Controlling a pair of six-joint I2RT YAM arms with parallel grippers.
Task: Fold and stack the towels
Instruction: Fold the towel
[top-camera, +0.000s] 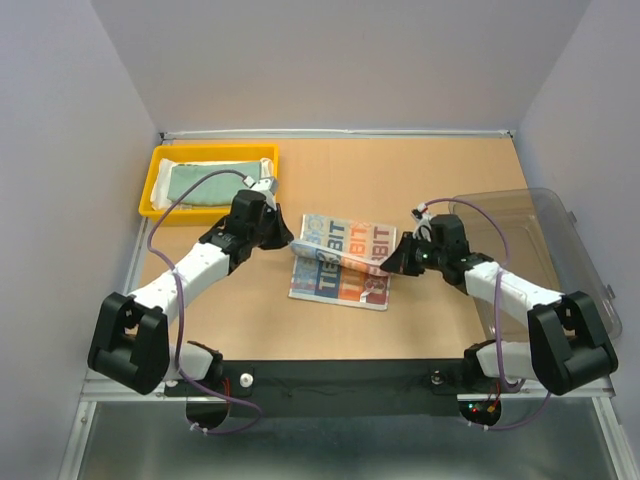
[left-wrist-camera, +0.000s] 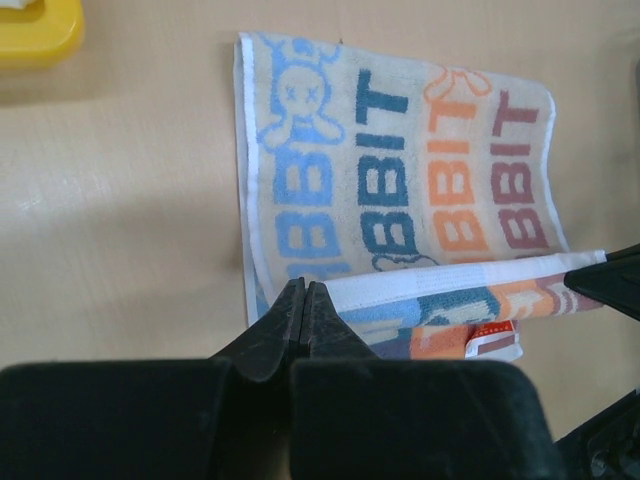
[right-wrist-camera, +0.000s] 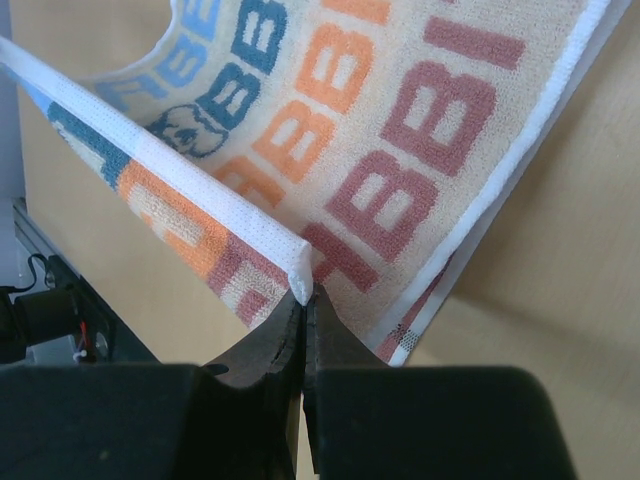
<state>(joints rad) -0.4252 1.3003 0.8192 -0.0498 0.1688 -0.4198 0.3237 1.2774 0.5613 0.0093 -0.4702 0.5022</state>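
Observation:
A white towel with blue and orange letter print (top-camera: 345, 262) lies mid-table, its white-hemmed edge lifted off the table and stretched between both grippers. My left gripper (top-camera: 290, 243) is shut on the left corner of that hem; in the left wrist view its tips (left-wrist-camera: 304, 288) pinch the corner above the flat part of the towel (left-wrist-camera: 400, 170). My right gripper (top-camera: 383, 266) is shut on the other corner, and in the right wrist view the hem end sits between its tips (right-wrist-camera: 303, 295), the towel (right-wrist-camera: 400, 150) hanging beyond. A pale teal-green towel (top-camera: 205, 185) lies folded in the yellow tray.
The yellow tray (top-camera: 152, 190) stands at the back left, its corner showing in the left wrist view (left-wrist-camera: 40, 30). A clear plastic bin (top-camera: 535, 250) sits at the right edge behind the right arm. White walls close in the table on three sides.

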